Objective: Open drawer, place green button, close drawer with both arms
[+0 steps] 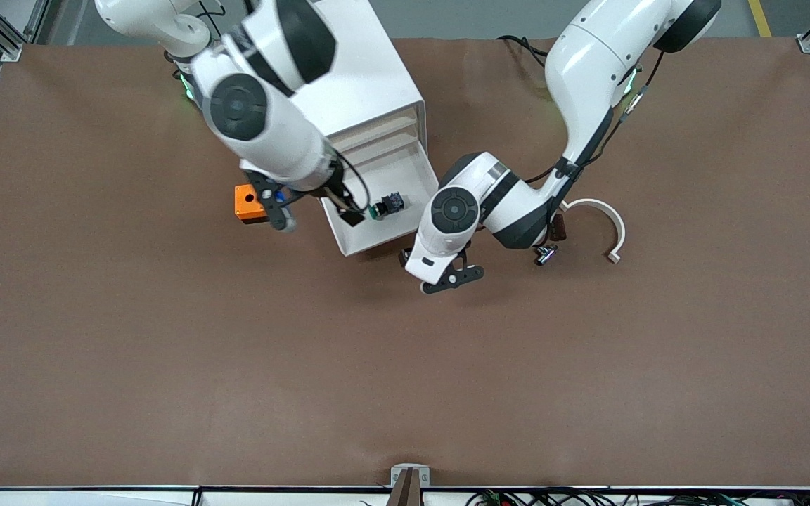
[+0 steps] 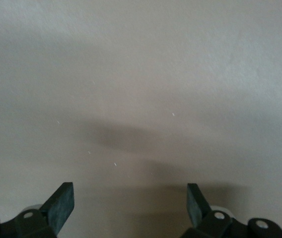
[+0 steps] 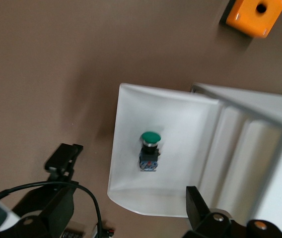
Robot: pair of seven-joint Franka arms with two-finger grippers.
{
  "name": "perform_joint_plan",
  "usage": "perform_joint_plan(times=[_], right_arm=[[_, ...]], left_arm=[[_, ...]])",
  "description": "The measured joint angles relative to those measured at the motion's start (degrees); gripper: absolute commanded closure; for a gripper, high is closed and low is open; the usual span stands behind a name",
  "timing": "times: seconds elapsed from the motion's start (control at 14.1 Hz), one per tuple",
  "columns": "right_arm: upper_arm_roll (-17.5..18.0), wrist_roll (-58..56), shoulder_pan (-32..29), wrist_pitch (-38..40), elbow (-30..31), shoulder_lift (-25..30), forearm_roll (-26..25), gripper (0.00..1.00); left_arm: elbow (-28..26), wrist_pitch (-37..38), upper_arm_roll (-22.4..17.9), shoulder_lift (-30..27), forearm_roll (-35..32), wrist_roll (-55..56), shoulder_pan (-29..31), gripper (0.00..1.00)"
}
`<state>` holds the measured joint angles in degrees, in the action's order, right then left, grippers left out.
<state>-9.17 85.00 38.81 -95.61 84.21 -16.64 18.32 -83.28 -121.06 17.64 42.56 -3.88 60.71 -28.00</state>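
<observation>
So, no readable writing, brand or label shows on anything in any view.

Nearest the front camera is the left gripper [image 1: 447, 277], hanging low over bare brown table [image 1: 405, 379] just off the corner of the pulled-out drawer [image 1: 415, 235]. Its fingers are spread wide with nothing between them. The left wrist view confirms that: two dark fingertips [image 2: 61, 201] far apart over plain tabletop and a soft shadow, nothing else.

Next back, toward the left arm's end, a small dark part with a shiny face [image 1: 545, 254] lies on the table beside a white curved half-ring [image 1: 605, 218].

Then the drawer itself, the lowest one of the white cabinet [image 1: 370, 91], slid out toward the front camera. The button [image 1: 385, 206] lies inside it on the tray floor, green cap and black-and-blue body. The right gripper [image 1: 317, 207] is over the drawer's edge toward the right arm's end, fingers wide apart and gripping nothing, clear of the button.

The right wrist view gives what the front one can't: the button [image 3: 150, 151] seen cleanly, sitting about mid-tray, with the drawer's curved rim [image 3: 118, 144] and the cabinet opening [image 3: 250, 144] around it. The front view half hides that spot with the right arm.

The orange box [image 1: 250, 204] with a round hole [image 3: 261, 8] sits on the table beside the cabinet, toward the right arm's end.
</observation>
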Motion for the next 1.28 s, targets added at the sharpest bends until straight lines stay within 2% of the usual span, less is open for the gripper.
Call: perform_joint_plan(times=[0.21, 0.5, 0.71, 0.92, 1.28], right_arm=[[-0.33, -17.34, -8.58, 7.97, -2.32, 3.39, -1.64, 0.0], [-0.34, -41.11, -16.5, 10.81, -2.45, 6.22, -8.12, 0.0], [-0.32, -55.47, -21.56, 10.86, -2.37, 6.33, -11.07, 0.0], [-0.3, -65.41, -25.51, 10.72, -2.24, 6.31, -13.74, 0.0], [-0.29, -78.09, -32.12, 9.93, -2.22, 6.3, -14.29, 0.0]], left_arm=[[-0.71, -2.42, -0.02, -0.01, 0.0, 2.46, -1.91, 0.0], [-5.14, -8.91, -0.01, 0.05, 0.0, 4.12, -3.0, 0.0], [-6.71, -9.65, 0.18, 0.05, 0.0, 4.57, -3.63, 0.0], [-7.19, -9.86, 1.4, 0.05, 0.0, 4.64, -3.69, 0.0], [-8.46, -9.86, 4.02, 0.05, 1.6, 4.81, -4.71, 0.0]])
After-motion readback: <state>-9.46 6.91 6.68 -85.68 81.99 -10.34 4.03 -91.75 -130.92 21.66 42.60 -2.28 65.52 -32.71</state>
